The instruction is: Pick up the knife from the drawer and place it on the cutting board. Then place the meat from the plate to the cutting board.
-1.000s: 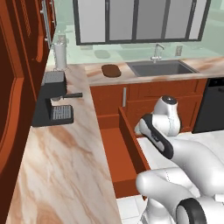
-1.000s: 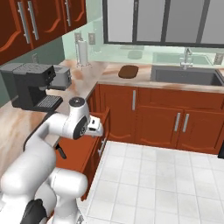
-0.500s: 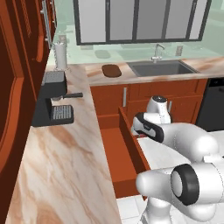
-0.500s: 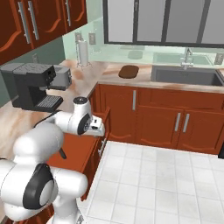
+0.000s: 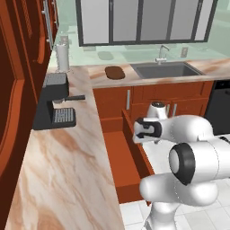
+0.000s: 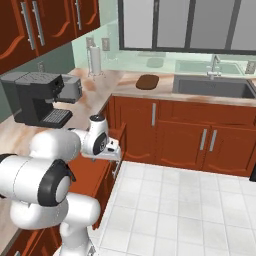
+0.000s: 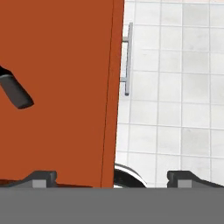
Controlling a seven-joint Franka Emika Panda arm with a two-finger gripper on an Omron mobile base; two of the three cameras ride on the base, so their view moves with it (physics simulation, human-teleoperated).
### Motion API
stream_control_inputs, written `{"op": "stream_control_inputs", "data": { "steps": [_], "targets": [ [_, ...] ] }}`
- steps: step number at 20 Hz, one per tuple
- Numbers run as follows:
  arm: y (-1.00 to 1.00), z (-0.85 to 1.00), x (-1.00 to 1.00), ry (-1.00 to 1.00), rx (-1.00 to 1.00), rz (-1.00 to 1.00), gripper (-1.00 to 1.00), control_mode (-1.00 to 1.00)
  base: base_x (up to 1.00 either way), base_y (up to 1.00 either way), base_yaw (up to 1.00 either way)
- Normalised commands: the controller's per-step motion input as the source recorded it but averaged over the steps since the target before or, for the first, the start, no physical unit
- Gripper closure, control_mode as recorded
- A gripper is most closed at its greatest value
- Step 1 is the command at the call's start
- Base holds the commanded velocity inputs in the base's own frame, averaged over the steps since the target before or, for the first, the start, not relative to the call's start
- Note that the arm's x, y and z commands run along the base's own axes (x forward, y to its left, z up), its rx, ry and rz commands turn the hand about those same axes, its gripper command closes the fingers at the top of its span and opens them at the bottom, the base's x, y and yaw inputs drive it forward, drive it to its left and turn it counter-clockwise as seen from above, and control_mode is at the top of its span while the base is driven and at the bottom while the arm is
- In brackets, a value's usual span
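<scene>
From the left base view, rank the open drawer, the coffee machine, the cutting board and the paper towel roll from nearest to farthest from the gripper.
1. The drawer: pulled open directly beside and below the gripper.
2. The coffee machine: on the counter, to the gripper's left.
3. The cutting board: on the far counter, next to the sink.
4. The paper towel roll: in the far left corner.

Home kitchen, rendered: marble-topped counters (image 5: 67,152), steel sink (image 5: 164,70) with tap under window (image 5: 143,20), reddish wood cabinets (image 6: 200,142), black coffee machine (image 6: 37,97), paper-towel roll (image 6: 94,60), white tiled floor (image 6: 185,210).
</scene>
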Motion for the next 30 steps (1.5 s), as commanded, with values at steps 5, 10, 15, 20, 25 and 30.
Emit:
{"op": "stream_control_inputs", "data": {
  "steps": [5,10,15,20,25,30],
  "targets": [
    [0.00,-0.37,0.00,0.00,0.00,0.00,-1.00,-1.00,0.00,0.00,0.00],
    [0.00,-0.36,0.00,0.00,0.00,0.00,-1.00,-1.00,0.00,0.00,0.00],
    [0.00,-0.26,0.00,0.00,0.00,0.00,-1.00,-1.00,0.00,0.00,0.00],
    [0.00,-0.38,0.00,0.00,0.00,0.00,-1.00,-1.00,0.00,0.00,0.00],
    [-0.06,-0.41,0.00,0.00,0.00,0.00,-1.00,-1.00,0.00,0.00,0.00],
    [-0.26,-0.45,0.00,0.00,0.00,0.00,-1.00,-1.00,0.00,0.00,0.00]
  ]
}}
